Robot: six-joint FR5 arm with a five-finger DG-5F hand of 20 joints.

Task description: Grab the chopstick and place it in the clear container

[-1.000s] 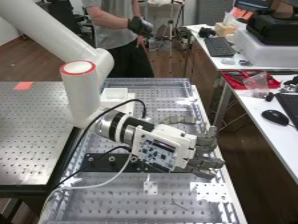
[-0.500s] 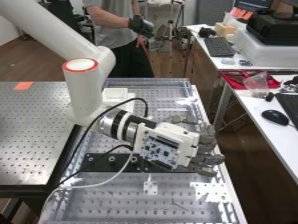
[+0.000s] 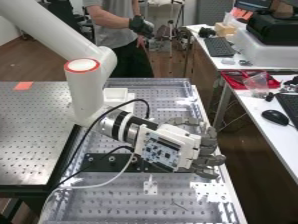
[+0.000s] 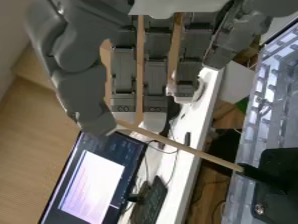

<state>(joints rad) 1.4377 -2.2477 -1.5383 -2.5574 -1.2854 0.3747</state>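
Since the first of the earlier high views, my robot hand (image 3: 208, 141) has shifted slightly toward that view's right, and the upper part of the white arm (image 3: 85, 87) has edged the same way. I now have the hand over the perforated bench (image 3: 133, 202), near its right long side in the high view, with the wrist slanting down to it from the left. As I read it, the hand is released: the wrist view shows the fingers (image 4: 156, 85) extended side by side, with the thumb (image 4: 80, 95) opposite them and nothing clenched between. The chopstick (image 4: 193, 151) runs at a slant from a black holder (image 4: 276, 165) to just beside the tip of the thumb, passing near the fingertips; I can't tell whether it touches either. Its far end meets the holder, which sits at the bench. In the high view I see a dark bar (image 3: 100, 162) lying across the bench and a white box (image 3: 116, 95) beyond the hand, toward the far end. A black cable (image 3: 98, 122) loops over the wrist. Past the chopstick, the wrist view gives me a monitor (image 4: 93, 175) and a keyboard (image 4: 149, 202) on a white table (image 4: 176, 175).
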